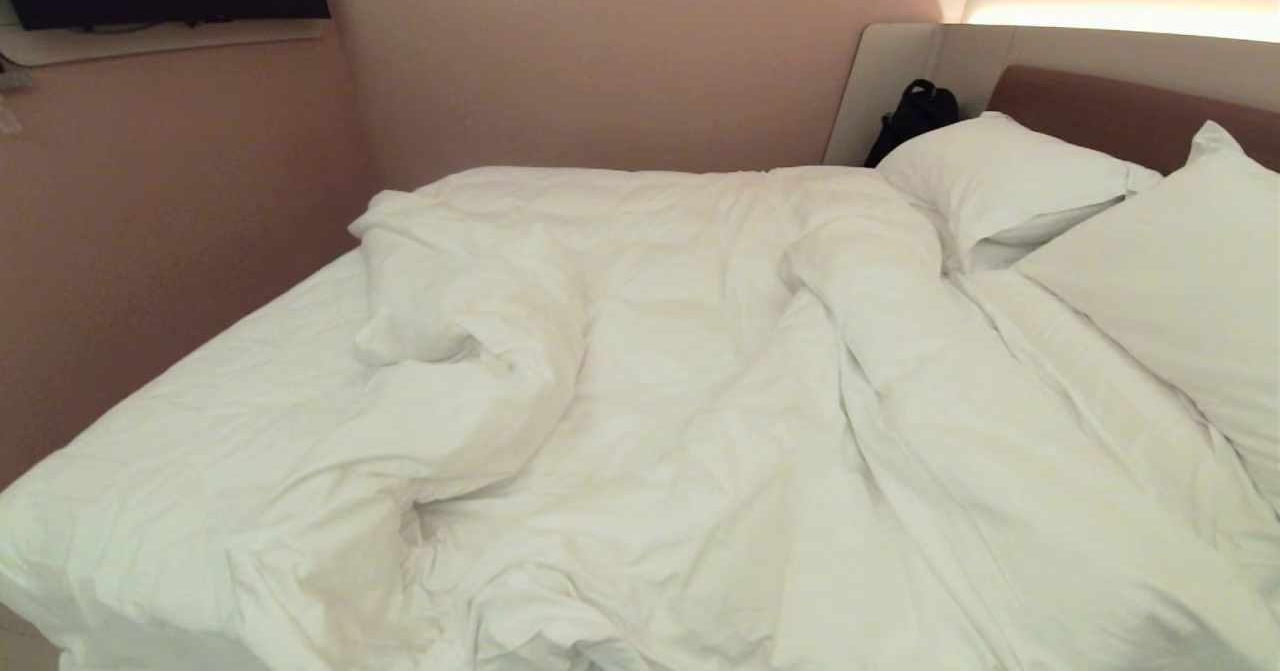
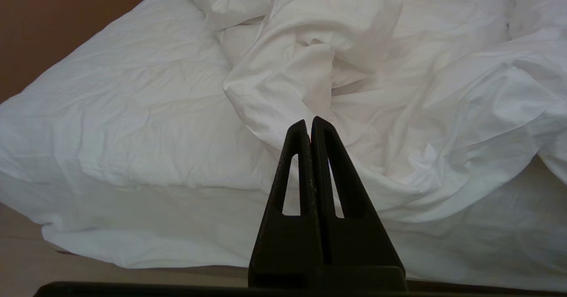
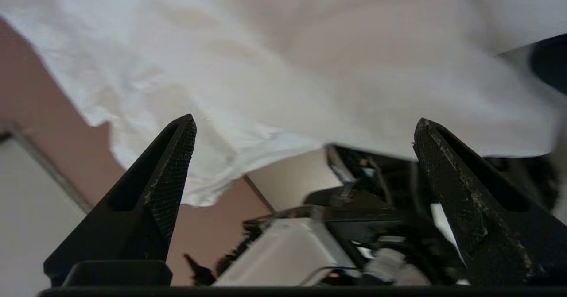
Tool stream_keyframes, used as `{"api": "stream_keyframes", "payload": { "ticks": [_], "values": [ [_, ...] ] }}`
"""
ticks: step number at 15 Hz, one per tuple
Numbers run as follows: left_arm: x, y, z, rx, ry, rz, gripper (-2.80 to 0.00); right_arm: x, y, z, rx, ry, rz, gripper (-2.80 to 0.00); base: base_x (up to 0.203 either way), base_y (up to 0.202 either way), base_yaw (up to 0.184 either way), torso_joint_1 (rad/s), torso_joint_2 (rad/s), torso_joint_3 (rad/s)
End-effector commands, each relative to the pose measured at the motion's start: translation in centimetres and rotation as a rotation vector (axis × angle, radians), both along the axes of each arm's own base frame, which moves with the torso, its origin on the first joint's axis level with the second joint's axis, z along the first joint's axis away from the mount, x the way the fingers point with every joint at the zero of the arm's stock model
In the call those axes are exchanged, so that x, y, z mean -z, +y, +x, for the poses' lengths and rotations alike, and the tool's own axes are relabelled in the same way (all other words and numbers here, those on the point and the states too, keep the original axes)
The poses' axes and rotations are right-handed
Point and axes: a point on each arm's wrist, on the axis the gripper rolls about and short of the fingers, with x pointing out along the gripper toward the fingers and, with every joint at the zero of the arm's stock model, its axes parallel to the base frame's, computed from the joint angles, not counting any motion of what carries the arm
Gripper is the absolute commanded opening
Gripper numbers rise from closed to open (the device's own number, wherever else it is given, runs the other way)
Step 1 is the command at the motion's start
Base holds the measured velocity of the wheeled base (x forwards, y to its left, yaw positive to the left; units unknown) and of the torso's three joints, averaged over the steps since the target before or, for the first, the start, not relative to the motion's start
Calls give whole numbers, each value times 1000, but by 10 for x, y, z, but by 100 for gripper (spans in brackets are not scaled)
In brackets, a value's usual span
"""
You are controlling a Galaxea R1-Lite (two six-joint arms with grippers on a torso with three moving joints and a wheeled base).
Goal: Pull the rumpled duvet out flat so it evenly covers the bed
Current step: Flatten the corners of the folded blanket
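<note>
A rumpled white duvet (image 1: 700,371) lies bunched across the middle and near side of the bed (image 1: 1120,111), its folds heaped toward the centre and its near edge spilling over the mattress's near side. Toward the foot, on the head view's left, a broad strip of fitted sheet (image 1: 190,421) lies uncovered out to the foot edge and its near corner. That foot edge runs close along a pink wall (image 1: 170,211), leaving little room there, and a second stretch of pink wall stands just behind the bed's far side. At the head end, two pillows (image 1: 1000,181) rest against the brown headboard, with a dark bag (image 1: 915,116) propped in the far corner beside its beige surround.

Neither arm shows in the head view. The left gripper (image 2: 310,122) hangs off the bed's near edge, jaws pressed together on nothing, pointing at a duvet fold without touching it. The right gripper (image 3: 305,124) has its jaws spread wide and empty, tilted, with white cloth hanging just beyond its fingertips (image 3: 186,126); contact cannot be judged in that blurred view.
</note>
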Motion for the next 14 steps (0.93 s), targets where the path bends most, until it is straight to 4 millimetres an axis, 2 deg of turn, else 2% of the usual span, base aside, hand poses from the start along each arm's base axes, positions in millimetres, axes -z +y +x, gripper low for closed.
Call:
{"api": "stream_keyframes", "payload": {
  "ticks": [1,4,8,12,13,14],
  "values": [
    [0,0,0,0,-1,0,-280,-46,28,-6,203,-132,253,0,0,0,0,0,0,0],
    [0,0,0,0,0,0,-280,-91,67,-14,162,-213,181,0,0,0,0,0,0,0],
    [0,0,0,0,0,0,-280,-144,140,-16,-26,-365,86,0,0,0,0,0,0,0],
    [0,0,0,0,0,0,-280,-161,195,-4,-268,-428,89,0,0,0,0,0,0,0],
    [0,0,0,0,0,0,-280,-162,203,-3,-323,-433,44,0,0,0,0,0,0,0],
    [0,0,0,0,0,0,-280,-160,203,-3,-359,-407,-61,0,0,0,0,0,0,0]
  ]
}}
